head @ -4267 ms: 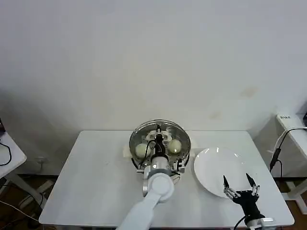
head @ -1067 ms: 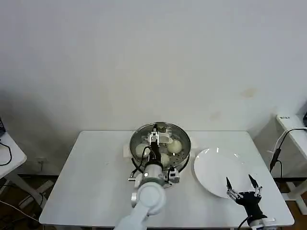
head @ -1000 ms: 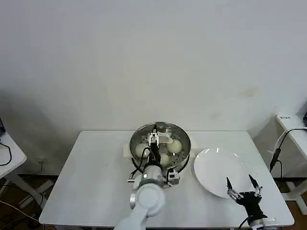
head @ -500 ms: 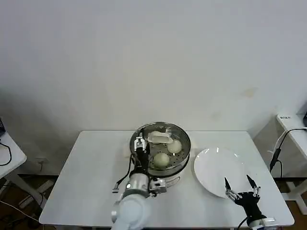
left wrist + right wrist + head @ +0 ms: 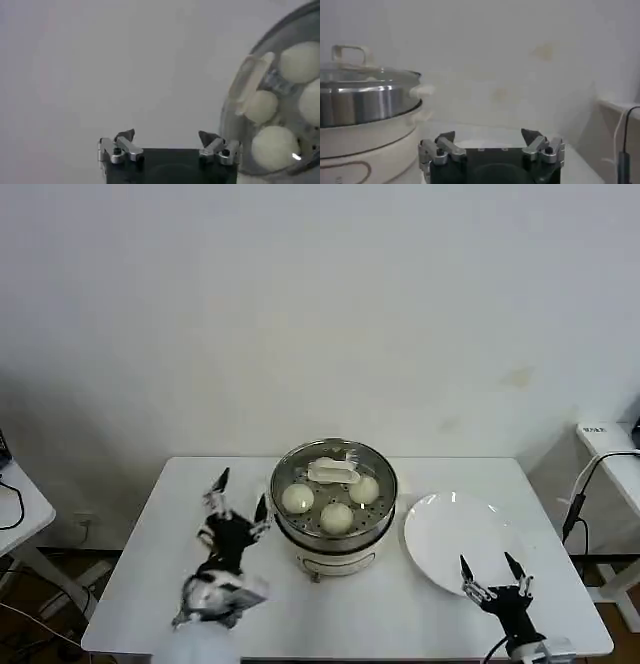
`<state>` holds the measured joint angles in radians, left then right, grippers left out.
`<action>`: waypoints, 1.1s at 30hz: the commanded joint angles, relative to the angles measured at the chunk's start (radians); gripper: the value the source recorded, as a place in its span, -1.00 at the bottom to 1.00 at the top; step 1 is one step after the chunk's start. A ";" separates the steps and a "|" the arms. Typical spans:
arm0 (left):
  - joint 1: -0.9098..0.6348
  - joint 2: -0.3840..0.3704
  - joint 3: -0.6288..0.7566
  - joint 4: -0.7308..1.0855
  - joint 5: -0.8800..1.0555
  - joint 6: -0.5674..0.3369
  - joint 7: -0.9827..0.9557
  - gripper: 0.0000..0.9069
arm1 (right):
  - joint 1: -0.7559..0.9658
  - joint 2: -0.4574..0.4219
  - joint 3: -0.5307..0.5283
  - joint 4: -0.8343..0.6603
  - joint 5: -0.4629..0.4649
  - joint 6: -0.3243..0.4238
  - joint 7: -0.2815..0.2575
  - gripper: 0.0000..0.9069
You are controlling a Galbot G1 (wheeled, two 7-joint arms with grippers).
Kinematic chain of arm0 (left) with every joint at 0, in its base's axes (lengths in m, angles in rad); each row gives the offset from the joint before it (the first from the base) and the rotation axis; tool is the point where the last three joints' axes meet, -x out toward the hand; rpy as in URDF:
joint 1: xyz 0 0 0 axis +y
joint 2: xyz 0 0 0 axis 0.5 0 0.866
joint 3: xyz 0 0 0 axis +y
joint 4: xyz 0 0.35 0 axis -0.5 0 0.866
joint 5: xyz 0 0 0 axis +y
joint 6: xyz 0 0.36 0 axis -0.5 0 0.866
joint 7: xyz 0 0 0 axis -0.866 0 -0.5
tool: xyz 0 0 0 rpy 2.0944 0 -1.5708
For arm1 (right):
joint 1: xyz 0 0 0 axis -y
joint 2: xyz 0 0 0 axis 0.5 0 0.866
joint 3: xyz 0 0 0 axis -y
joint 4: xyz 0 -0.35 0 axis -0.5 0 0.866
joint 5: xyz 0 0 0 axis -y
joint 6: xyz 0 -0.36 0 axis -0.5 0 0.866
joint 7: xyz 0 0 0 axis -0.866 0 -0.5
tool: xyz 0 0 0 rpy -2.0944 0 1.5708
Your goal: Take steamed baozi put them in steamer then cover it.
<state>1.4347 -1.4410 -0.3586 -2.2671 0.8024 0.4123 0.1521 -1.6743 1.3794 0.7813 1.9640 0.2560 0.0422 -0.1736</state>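
The steel steamer (image 5: 335,529) stands on its white base at the table's middle, and the right wrist view shows its steel wall (image 5: 355,102). The glass cover (image 5: 372,464) lies on it, cream handle (image 5: 332,473) up. Through the glass I see four steamed baozi (image 5: 297,498) (image 5: 337,517) (image 5: 364,488). In the left wrist view the cover (image 5: 232,90) and baozi (image 5: 300,61) sit off to one side. My left gripper (image 5: 237,496) hovers open over the table just left of the steamer, holding nothing. My right gripper (image 5: 488,572) waits open by the plate's near edge.
A flat white plate (image 5: 458,539) lies right of the steamer, bare. The white table (image 5: 180,534) has free room on its left side. A side table (image 5: 12,504) stands at the far left, and a cabinet with a cable (image 5: 580,484) at the far right.
My left gripper has let go of the cover's handle, drawn back off the steamer and swung left over the table, jaws open. The right gripper has barely shifted.
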 commanded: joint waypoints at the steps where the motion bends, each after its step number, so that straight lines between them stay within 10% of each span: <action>1: 0.217 0.006 -0.290 0.008 -0.536 -0.112 -0.006 1.00 | -0.006 -0.003 -0.018 -0.035 0.023 0.001 0.008 1.00; 33: 0.225 -0.016 -0.333 0.089 -0.626 -0.156 0.027 1.00 | -0.026 0.023 -0.026 -0.020 -0.008 0.005 -0.002 1.00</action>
<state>1.6472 -1.4531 -0.6777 -2.1850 0.2089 0.2626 0.1769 -1.6995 1.4002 0.7557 1.9461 0.2513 0.0442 -0.1726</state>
